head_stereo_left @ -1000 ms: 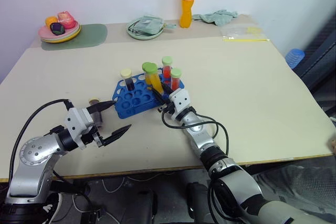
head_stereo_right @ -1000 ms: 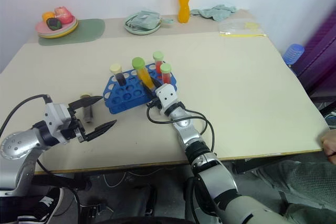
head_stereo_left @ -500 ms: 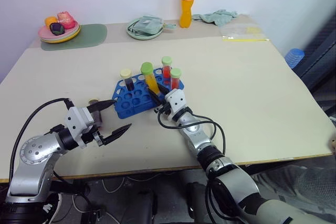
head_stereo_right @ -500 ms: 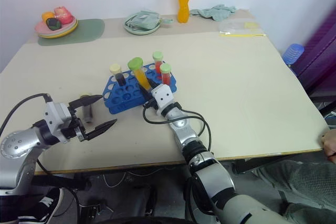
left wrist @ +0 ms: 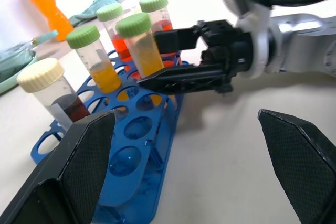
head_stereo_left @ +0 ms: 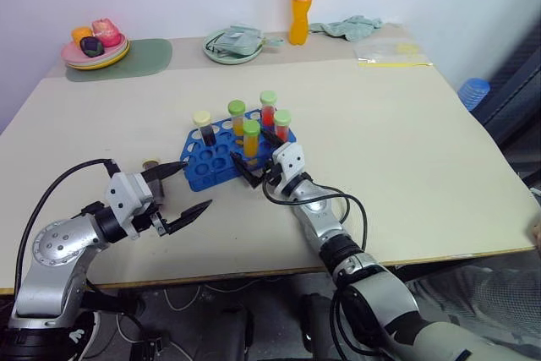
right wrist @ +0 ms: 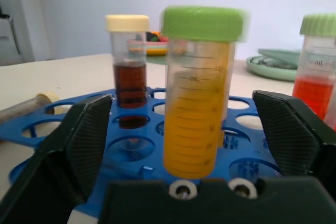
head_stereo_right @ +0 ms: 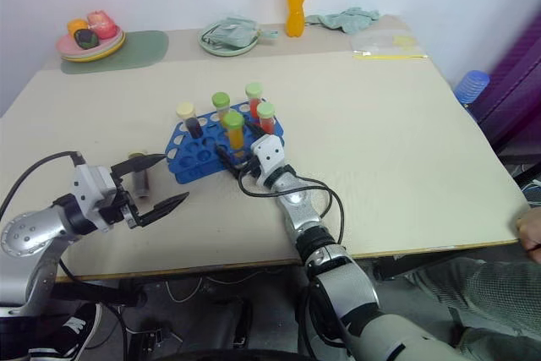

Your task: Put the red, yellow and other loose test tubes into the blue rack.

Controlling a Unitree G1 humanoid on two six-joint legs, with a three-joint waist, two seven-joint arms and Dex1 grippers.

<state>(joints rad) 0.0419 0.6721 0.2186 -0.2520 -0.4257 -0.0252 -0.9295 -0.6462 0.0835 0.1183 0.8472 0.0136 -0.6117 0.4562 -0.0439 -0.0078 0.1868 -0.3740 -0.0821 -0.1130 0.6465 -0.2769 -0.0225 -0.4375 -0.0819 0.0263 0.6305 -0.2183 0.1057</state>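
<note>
- Blue rack (head_stereo_left: 221,156) sits on the beige worktop (head_stereo_left: 406,150), left of centre, with five tubes standing upright in it.
- Cream-capped tube (head_stereo_left: 203,127) with dark brown liquid is at the rack's left end.
- Two green-capped yellow tubes: one (head_stereo_left: 237,117) toward the back, the other (head_stereo_left: 251,139) on the front edge near the right gripper.
- Two green-capped red tubes (head_stereo_left: 269,110) and (head_stereo_left: 282,128) are at the rack's right end.
- Right gripper (head_stereo_left: 251,169) is at the rack's front right edge, jaws spread apart, holding nothing; the front yellow tube stands between its fingers (right wrist: 86,135) in the right wrist view, not clamped.
- Left gripper (head_stereo_left: 188,191) hovers over the worktop left of the rack, jaws wide apart, empty.
- One loose tube (head_stereo_left: 151,167) with a cream cap and dark contents lies on the worktop just left of the rack, near the left gripper's upper finger; can't tell if they touch.
- Back of the worktop: orange drink bottle (head_stereo_left: 301,2), green plate with cloth (head_stereo_left: 234,44), stacked plates with fruit (head_stereo_left: 95,43) on a green mat (head_stereo_left: 135,58), a crumpled cloth (head_stereo_left: 348,26), a clear plastic bag (head_stereo_left: 390,53).
</note>
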